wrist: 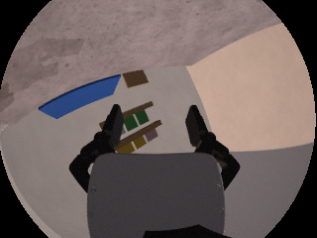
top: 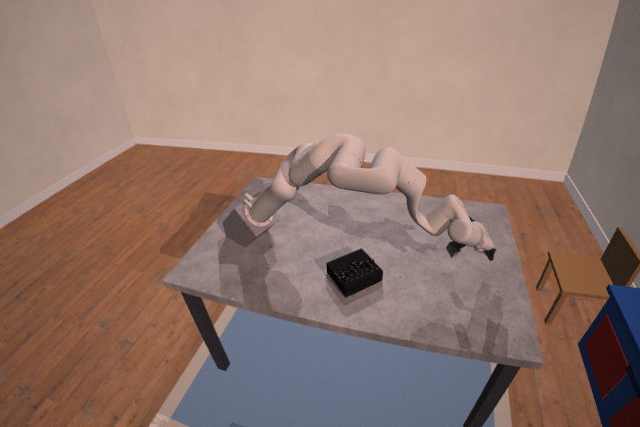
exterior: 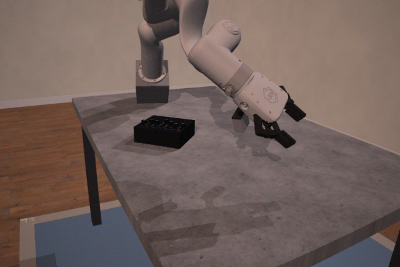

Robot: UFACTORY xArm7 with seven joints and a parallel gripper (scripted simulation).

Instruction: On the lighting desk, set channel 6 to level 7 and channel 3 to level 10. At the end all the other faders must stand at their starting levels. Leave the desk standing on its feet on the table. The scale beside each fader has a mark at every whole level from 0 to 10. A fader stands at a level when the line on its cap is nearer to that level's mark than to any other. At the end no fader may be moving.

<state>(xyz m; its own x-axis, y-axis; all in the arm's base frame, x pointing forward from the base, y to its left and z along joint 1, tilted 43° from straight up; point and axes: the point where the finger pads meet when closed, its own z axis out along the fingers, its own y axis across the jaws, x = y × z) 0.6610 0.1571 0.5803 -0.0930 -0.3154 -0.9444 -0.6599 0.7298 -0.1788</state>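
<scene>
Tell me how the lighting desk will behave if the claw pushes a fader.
The lighting desk is a low, wide black box, so it probably won't tip. It stands loose on the smooth table, so it may slide. The open claw hangs well off to its side.

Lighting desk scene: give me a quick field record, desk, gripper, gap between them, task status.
desk: black lighting desk, upright on the grey table, faders on top; cap levels too small to read
gripper: xArm gripper, fingers wide open, holding nothing, hanging above the table
gap: gripper off to one side of the desk, apart, no contact
arm base: grey pedestal at the table's far end in the exterior view
task status: faders untouched as far as visible
</scene>
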